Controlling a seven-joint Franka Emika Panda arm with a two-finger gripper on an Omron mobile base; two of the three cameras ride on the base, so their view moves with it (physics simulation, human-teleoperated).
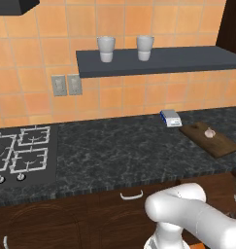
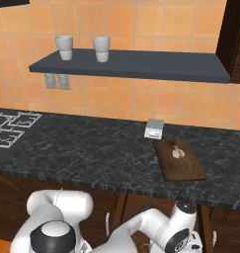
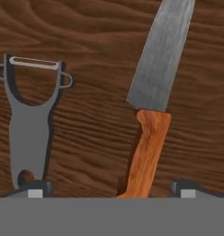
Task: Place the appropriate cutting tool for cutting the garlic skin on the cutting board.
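The claw (image 3: 111, 186) stands released in the hand view, its two dark tips spread wide near the bottom edge with nothing clamped between them. Between those tips, nearer the right one, lies the cutting tool (image 3: 148, 152): a knife with an orange-red handle and a grey blade that runs away from the claw toward the top of the view, tilted a little to the right. Whether the tips touch the handle cannot be told. By the left tip lies a grey peeler (image 3: 30, 124), its slotted head pointing away from the claw, well apart from the knife. Both rest on a brown wood-grained surface (image 3: 95, 120). In the base views the arm bends down below the front edge of the dark speckled desk (image 2: 92, 153). Up on that desk, well above and beyond the claw, the cutting board (image 2: 183, 165) carries the garlic (image 2: 178, 152), with a small blue-and-white box (image 1: 171, 117) just beside the board's far end.
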